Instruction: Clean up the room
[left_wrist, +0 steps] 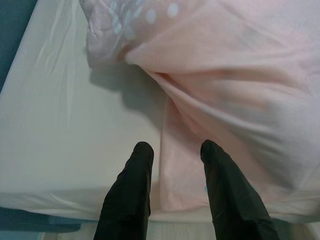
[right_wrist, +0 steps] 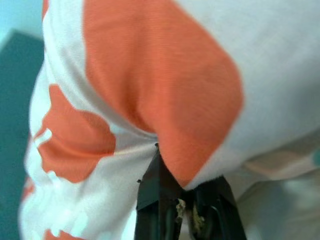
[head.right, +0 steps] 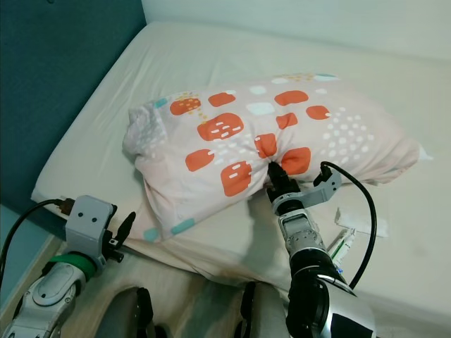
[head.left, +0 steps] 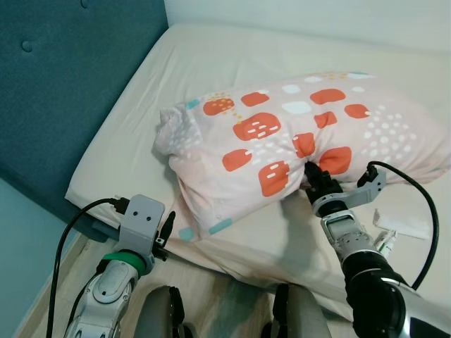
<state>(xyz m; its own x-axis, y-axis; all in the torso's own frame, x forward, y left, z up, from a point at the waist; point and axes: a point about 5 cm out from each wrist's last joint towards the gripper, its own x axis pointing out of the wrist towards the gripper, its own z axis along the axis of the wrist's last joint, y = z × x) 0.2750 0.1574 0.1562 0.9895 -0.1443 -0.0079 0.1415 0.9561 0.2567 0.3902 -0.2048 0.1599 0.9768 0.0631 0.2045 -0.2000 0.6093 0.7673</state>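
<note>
**Pillow pinched at its near edge on the bed**

While it lies across the middle of the mattress [head.left: 211, 63], the pillow [head.left: 296, 141], pale pink with orange blotches, white dots and a few teal patches, has its long side running from nine o'clock to three o'clock, with one corner hanging toward the mattress's near edge at about seven o'clock; its cover bunches into a fold at six o'clock, where the right gripper [head.left: 313, 177] has closed its two black fingers on the fabric; in the right wrist view the fingertips [right_wrist: 160, 185] meet with an orange patch of the cover creased between them. The right arm rises from five o'clock, a black cable [head.left: 423, 211] looping beside its wrist; just past it at four o'clock a small white packet [head.left: 402, 225] lies on the sheet, apart from the pillow. The left gripper [head.left: 166, 227] hovers at the near edge of the mattress at about eight o'clock, close to the pillow's hanging corner; the left wrist view shows its fingers [left_wrist: 130, 190] spread apart with nothing between them, the pink cover lying beyond the tips. A dark teal padded headboard [head.left: 63, 84] stands along the mattress at nine to ten o'clock; a pale wall [head.left: 317, 17] runs behind at twelve o'clock; light wood floor [head.left: 42, 303] shows beside the left arm.
</note>
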